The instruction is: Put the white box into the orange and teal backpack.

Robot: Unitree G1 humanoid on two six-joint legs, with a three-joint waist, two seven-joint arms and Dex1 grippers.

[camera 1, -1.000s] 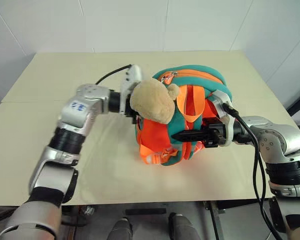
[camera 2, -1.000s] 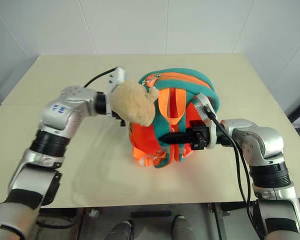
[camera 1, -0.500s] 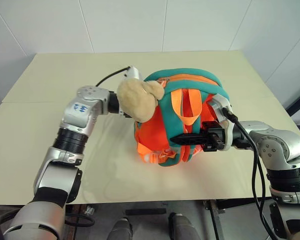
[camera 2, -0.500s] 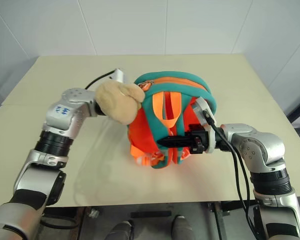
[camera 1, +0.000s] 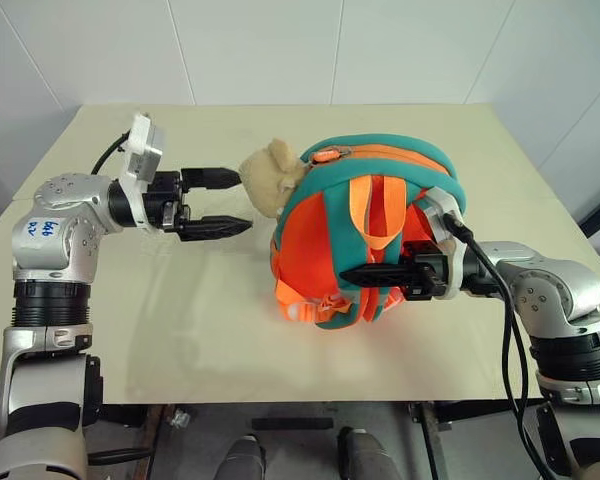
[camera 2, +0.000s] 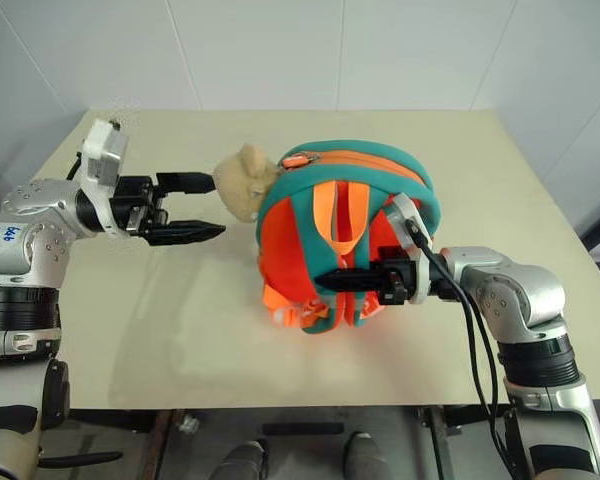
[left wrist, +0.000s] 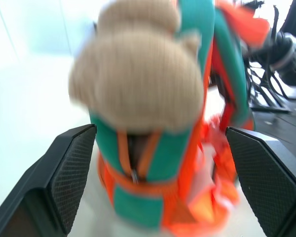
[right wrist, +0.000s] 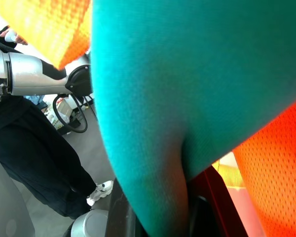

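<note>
The orange and teal backpack (camera 1: 365, 230) stands on the table with its straps facing me. A tan plush toy (camera 1: 270, 180) hangs at its upper left. My left gripper (camera 1: 242, 201) hovers just left of the plush, pointing at it, open and holding nothing. Its wide-spread fingers (left wrist: 69, 168) frame the plush (left wrist: 138, 84) in the left wrist view. My right gripper (camera 1: 365, 274) lies across the backpack's front, shut on a teal strap (right wrist: 187, 84). The white box is out of view.
The beige table (camera 1: 180, 320) has free surface to the left of and in front of the backpack. White walls close it in behind. A person in dark trousers (right wrist: 34, 148) stands beyond the table in the right wrist view.
My left gripper has opened, let go of the plush and drawn back to the left. The plush has swung back against the backpack. The right gripper has held still.
</note>
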